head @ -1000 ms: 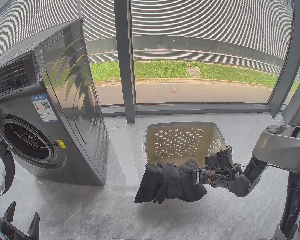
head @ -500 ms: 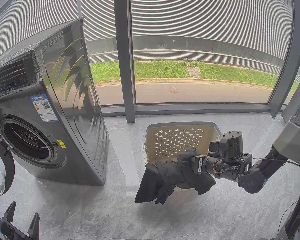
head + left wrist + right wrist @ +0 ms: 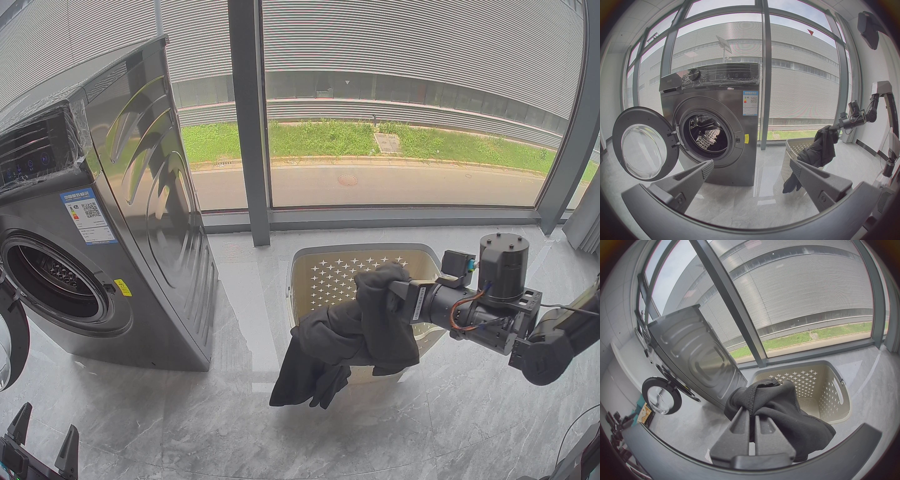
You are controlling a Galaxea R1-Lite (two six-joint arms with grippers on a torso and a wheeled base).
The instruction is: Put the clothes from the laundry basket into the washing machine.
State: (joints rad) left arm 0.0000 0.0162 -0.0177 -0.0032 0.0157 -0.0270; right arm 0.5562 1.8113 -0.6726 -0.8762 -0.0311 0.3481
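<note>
Pinching black garment (image 3: pixel 787 408), right hand (image 3: pixel 752 416)

The washing machine (image 3: pixel 106 206) stands on the floor (image 3: pixel 187 425) at the left, its door (image 3: pixel 643 143) swung open on the side away from the laundry basket (image 3: pixel 365 248). The basket sits on the floor to the machine's right, before the window (image 3: pixel 400 100), a strip of floor between them. A garment (image 3: pixel 350 337) drapes over the basket's near rim, its lower end hanging outside, its upper end pinched in the right pincer (image 3: pixel 395 294) above the basket. The left pincer (image 3: pixel 750 175) hangs low before the machine, well apart from it
</note>
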